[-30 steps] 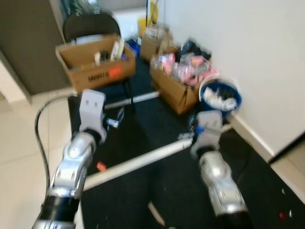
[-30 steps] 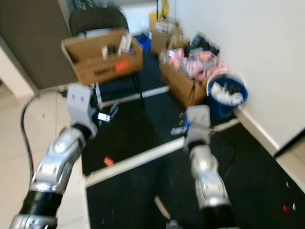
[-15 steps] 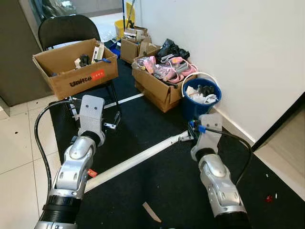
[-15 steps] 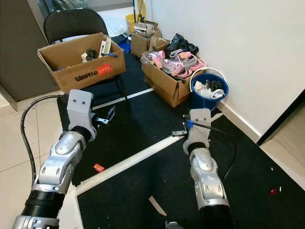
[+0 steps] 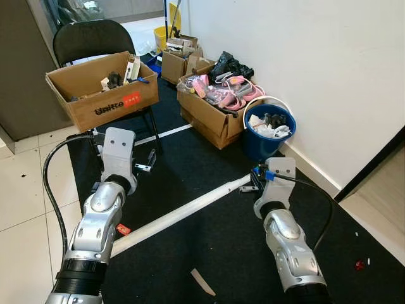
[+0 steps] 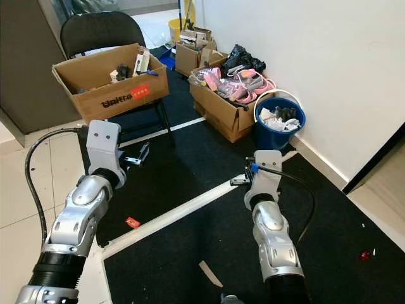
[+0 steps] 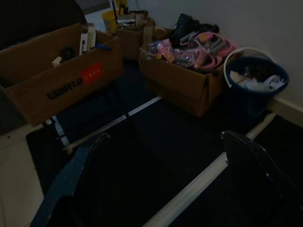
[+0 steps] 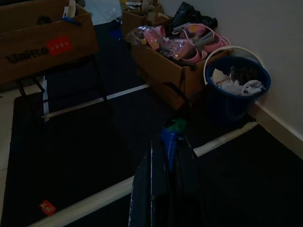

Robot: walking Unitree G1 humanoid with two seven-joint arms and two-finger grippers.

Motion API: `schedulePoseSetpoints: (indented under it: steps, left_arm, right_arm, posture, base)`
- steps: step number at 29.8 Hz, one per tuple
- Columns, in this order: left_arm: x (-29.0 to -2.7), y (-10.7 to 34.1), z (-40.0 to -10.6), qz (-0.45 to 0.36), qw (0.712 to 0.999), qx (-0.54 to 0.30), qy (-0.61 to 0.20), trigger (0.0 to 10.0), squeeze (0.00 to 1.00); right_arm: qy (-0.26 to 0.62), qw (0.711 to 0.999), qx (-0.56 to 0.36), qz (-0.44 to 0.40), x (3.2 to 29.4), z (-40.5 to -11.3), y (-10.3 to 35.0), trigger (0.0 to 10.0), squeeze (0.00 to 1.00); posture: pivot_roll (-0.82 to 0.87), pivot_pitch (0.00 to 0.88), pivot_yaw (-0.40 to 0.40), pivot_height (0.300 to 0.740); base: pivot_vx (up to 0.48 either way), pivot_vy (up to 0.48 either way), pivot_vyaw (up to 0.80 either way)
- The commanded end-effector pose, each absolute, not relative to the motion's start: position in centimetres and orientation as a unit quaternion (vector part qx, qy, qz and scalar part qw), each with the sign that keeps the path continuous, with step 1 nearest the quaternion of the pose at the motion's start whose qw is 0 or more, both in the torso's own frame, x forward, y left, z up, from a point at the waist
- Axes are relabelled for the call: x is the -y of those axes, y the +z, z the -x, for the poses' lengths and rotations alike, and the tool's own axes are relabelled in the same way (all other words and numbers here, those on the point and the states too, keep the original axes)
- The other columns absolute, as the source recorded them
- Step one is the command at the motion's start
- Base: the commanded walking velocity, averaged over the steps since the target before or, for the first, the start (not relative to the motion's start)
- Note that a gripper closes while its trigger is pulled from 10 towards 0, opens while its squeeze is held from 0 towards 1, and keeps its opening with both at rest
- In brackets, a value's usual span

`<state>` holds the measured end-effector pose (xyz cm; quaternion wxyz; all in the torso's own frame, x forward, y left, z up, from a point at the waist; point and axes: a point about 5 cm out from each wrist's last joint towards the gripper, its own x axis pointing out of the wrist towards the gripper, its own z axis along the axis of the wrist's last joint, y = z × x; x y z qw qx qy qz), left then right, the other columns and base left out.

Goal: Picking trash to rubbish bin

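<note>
Nearest on the black mat [image 6: 190,164]: a pale scrap [image 6: 207,273] between the arms, a small red scrap [image 6: 131,222] beside the white floor stripe [image 6: 183,211], another red bit [image 6: 364,255] far right by the tile edge.

Left gripper [image 7: 163,156] is raised over the mat; in its wrist view the two fingers [image 7: 71,177] stand wide apart with nothing between them. The head views show just its silver housing with metal tips near the chair legs.

Right gripper [image 8: 170,142] is held low over the stripe; the wrist view shows its fingers pressed together on a small blue-green piece of trash [image 8: 171,130]. In the head views the blue speck at the wrist is part of the gripper, not that piece, and the grip can't be read there. The wrist view also picks up the red scrap [image 8: 47,207] on the mat.

Farther on, the blue rubbish bin [image 5: 268,131] stands against the white wall [image 5: 304,69], holding white paper and dark bits, well ahead of the right gripper. Touching it on the left, a cardboard box [image 5: 212,114] of pink items. Behind that, smaller boxes [image 5: 177,60], a black bag [image 5: 229,64] and a yellow bucket [image 5: 163,37]. At left, a Unitree-marked carton [image 5: 101,88] sits on a black chair [image 5: 88,39].
</note>
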<state>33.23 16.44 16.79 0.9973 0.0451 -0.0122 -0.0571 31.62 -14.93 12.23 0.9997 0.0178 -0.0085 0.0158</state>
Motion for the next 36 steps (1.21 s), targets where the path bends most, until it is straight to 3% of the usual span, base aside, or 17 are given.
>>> schedulePoseSetpoints:
  steps: [1,15,36]
  left_arm:
    - [-16.5,16.5,-33.5,-0.035,0.998,0.005,-0.057,10.0,0.0]
    - [-17.5,16.2,-33.9,-0.049,0.998,-0.024,-0.031,10.0,0.0]
    - [-17.1,16.4,-33.6,-0.052,0.997,-0.016,-0.059,10.0,0.0]
  right_arm:
    - [0.011,1.0,0.014,-0.022,15.0,-31.5,12.3,10.0,0.0]
    - [0.032,0.999,0.019,-0.021,13.9,-32.1,12.6,10.0,0.0]
    - [0.026,0.999,0.014,-0.023,13.9,-31.9,12.0,10.0,0.0]
  posture:
    - [-0.01,0.133,0.049,0.74]
    - [0.01,0.103,0.046,0.74]
    - [0.02,0.09,0.065,0.74]
  base:
    - [0.274,0.0,0.0]
    - [0.304,0.0,0.0]
    - [0.307,0.0,0.0]
